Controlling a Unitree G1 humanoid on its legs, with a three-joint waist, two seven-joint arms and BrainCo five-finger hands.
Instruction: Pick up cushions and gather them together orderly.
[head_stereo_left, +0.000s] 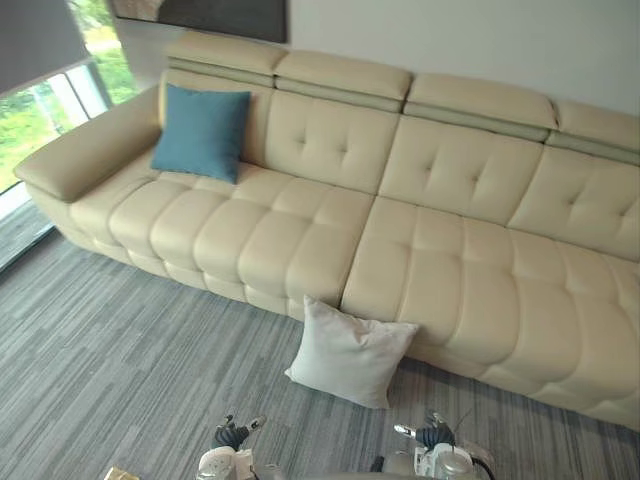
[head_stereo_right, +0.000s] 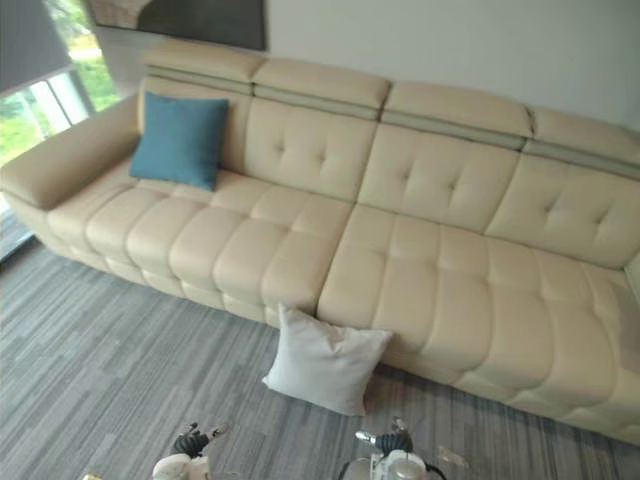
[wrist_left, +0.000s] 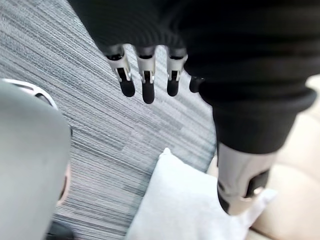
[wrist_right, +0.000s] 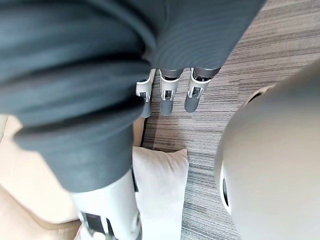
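White cushion: the white cushion (head_stereo_left: 350, 352) is at the lower middle of the frame. It stands on its edge on the grey carpet floor (head_stereo_left: 110, 360) and leans back against the front of the sofa (head_stereo_left: 450, 270).
Blue cushion: the blue cushion (head_stereo_left: 202, 131) is at the upper left, propped upright against the sofa backrest beside the armrest, well apart from the white one.
Left robot hand: my left robot hand (wrist_left: 145, 82) has its fingers straight and apart, empty, above the carpet.
Right robot hand: my right robot hand (wrist_right: 167, 97) is likewise straight-fingered and holds nothing.
Key relation: the white cushion lies ahead of me, between the two hands and beyond both. I judge the right one slightly nearer. Its broad face is turned toward me and its lower edge runs along the sofa front.
Next move, my guess: I would reach forward with both hands and take one side edge in each.
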